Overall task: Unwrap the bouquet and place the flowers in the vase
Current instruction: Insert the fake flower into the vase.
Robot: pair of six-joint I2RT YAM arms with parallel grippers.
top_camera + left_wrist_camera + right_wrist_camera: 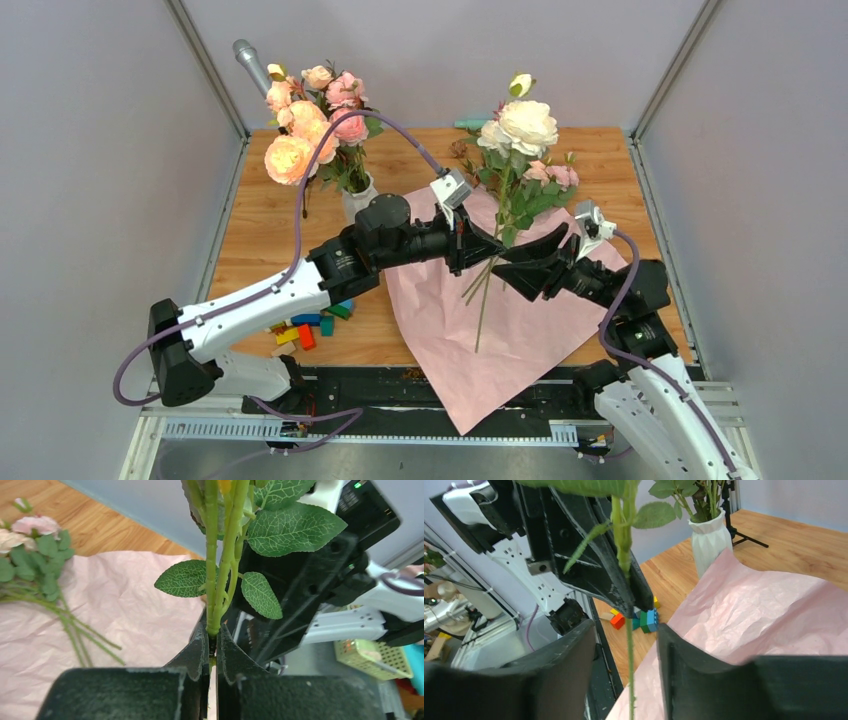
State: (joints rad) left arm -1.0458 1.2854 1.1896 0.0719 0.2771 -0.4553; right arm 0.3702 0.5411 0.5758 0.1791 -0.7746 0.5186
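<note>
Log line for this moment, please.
left fingers: shut on flower stem | right fingers: open, stem between them | paper: spread open | vase: holds peach blooms

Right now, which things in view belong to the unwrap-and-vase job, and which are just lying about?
Job: white and pale pink artificial roses, the white one's stem pinched in the left gripper; open right gripper around one stem; spread pink wrapping paper; ribbed white vase with large peach and pink blooms standing in it.
Lying about: coloured toy blocks.
</note>
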